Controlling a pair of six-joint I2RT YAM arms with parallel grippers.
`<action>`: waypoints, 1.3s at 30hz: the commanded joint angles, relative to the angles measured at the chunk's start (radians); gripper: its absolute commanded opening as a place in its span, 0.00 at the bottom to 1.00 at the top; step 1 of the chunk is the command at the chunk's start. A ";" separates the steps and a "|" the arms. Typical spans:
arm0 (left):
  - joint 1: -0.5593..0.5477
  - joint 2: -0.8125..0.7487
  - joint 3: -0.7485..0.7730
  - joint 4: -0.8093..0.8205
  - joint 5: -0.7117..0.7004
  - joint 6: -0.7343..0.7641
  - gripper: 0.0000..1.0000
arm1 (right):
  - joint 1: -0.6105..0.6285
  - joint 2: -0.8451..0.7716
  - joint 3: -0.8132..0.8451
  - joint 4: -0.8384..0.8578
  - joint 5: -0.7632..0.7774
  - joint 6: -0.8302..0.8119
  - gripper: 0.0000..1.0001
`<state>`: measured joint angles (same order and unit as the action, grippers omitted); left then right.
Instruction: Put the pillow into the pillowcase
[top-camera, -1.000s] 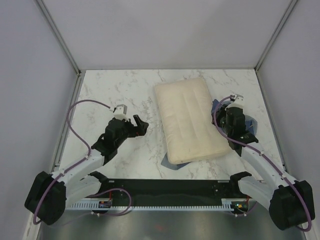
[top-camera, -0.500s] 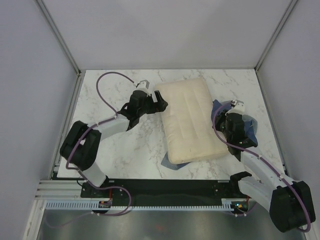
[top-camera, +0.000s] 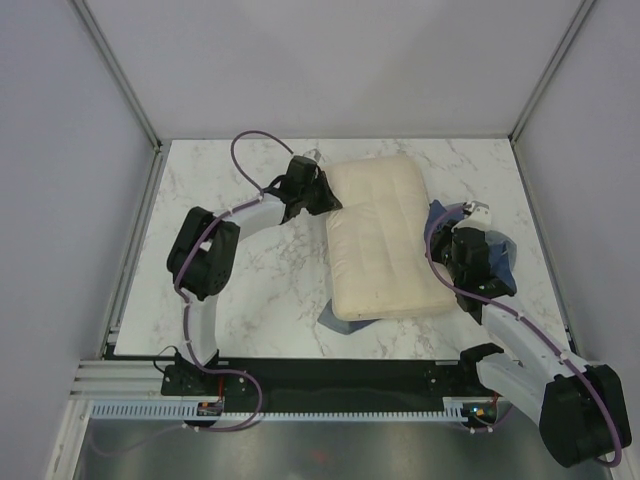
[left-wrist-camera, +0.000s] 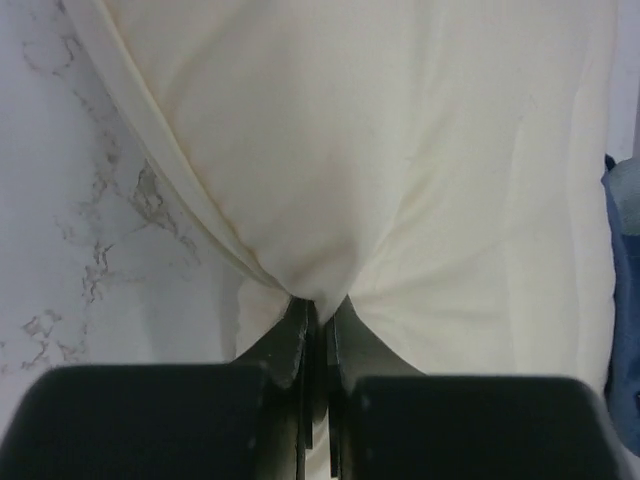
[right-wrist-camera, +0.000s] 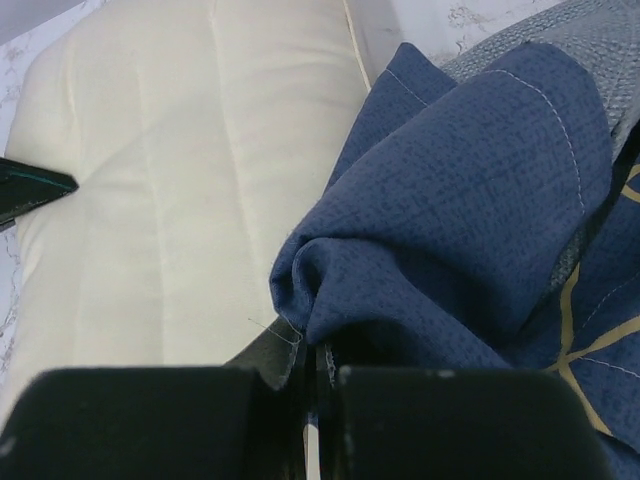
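Note:
The cream pillow (top-camera: 385, 235) lies lengthwise on the marble table, right of centre. My left gripper (top-camera: 325, 197) is shut on the pillow's left edge, near the far corner; in the left wrist view the cream fabric (left-wrist-camera: 330, 200) bunches into the closed left gripper (left-wrist-camera: 318, 305). The denim-blue pillowcase (top-camera: 497, 255) is crumpled at the pillow's right side, and a corner of it (top-camera: 335, 322) shows under the pillow's near end. My right gripper (top-camera: 462, 240) is shut on a fold of the pillowcase (right-wrist-camera: 450, 210); in the right wrist view that fold is pinched in the right gripper (right-wrist-camera: 312, 345), with the pillow (right-wrist-camera: 150, 180) to its left.
White enclosure walls stand on three sides of the marble table (top-camera: 230, 280). The black base rail (top-camera: 330, 380) runs along the near edge. The left arm's purple cable (top-camera: 255, 145) loops over the table's far left.
My left arm swung from the table's left to the pillow's left edge, near the far corner, and closed on it. The pillow's far end shifted slightly right. The right gripper kept its hold on the pillowcase.

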<state>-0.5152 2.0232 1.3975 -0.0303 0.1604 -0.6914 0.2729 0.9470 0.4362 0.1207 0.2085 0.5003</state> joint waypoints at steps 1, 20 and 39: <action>0.049 0.040 0.067 -0.054 0.140 -0.089 0.02 | 0.003 -0.017 -0.005 0.034 0.028 -0.005 0.00; 0.396 -1.287 -0.998 0.036 -0.705 -0.393 0.02 | 0.002 -0.022 -0.013 0.007 0.121 0.032 0.00; 0.396 -1.480 -0.994 -0.282 -0.992 -0.322 0.02 | -0.020 -0.270 -0.022 -0.417 0.836 0.429 0.00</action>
<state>-0.1261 0.5625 0.3401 -0.3084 -0.6399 -0.9943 0.2684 0.7303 0.4202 -0.2218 0.8520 0.8219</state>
